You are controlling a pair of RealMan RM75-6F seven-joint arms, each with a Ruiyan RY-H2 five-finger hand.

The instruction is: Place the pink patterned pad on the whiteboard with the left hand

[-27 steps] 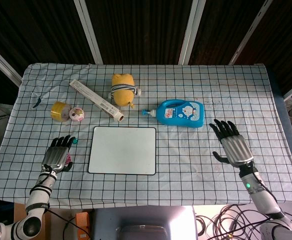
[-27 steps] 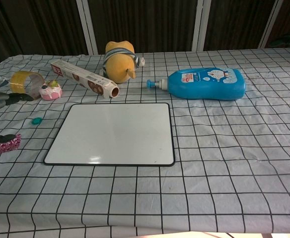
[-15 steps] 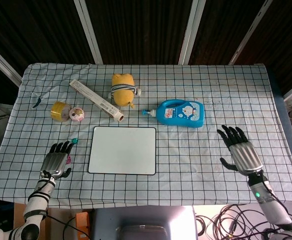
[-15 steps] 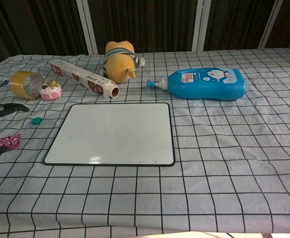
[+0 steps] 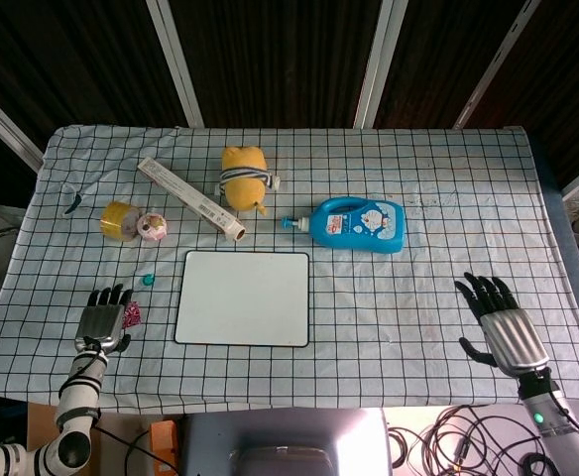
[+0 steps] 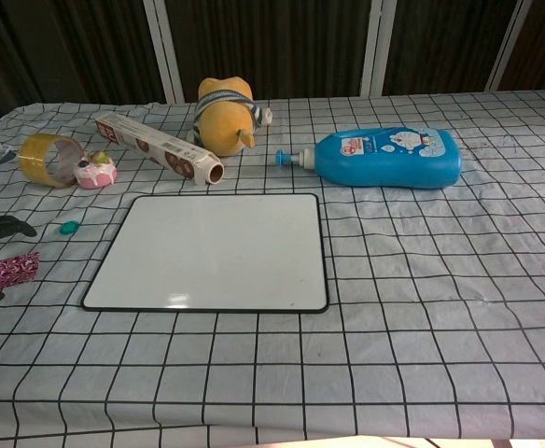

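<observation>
Pink patterned pad (image 6: 5, 272) lies on the checked cloth at the desk's left front edge, well left of the whiteboard (image 5: 243, 297), not on it. Left hand (image 5: 101, 319) sits palm-down just beside it, fingers apart and stretched forward; in the head view the pad (image 5: 133, 315) peeks out at the hand's right side. Whether the hand grips the pad I cannot tell: from the chest view dark fingertips (image 6: 11, 225) show at the frame edge, above the pad, and the thumb below it. Right hand (image 5: 502, 325) hovers far off at the desk's right front corner, fingers spread, holding nothing. Small teal bit (image 5: 149, 280) lies between the left hand and the whiteboard's far left corner. Farther back: yellow tape roll (image 5: 119, 219) touching a small pink cupcake-like toy (image 5: 153, 227), long printed box (image 5: 191, 198) lying diagonal, yellow plush (image 5: 244, 177) just behind its right end, blue bottle (image 5: 357, 224) on its side, nozzle pointing left.
</observation>
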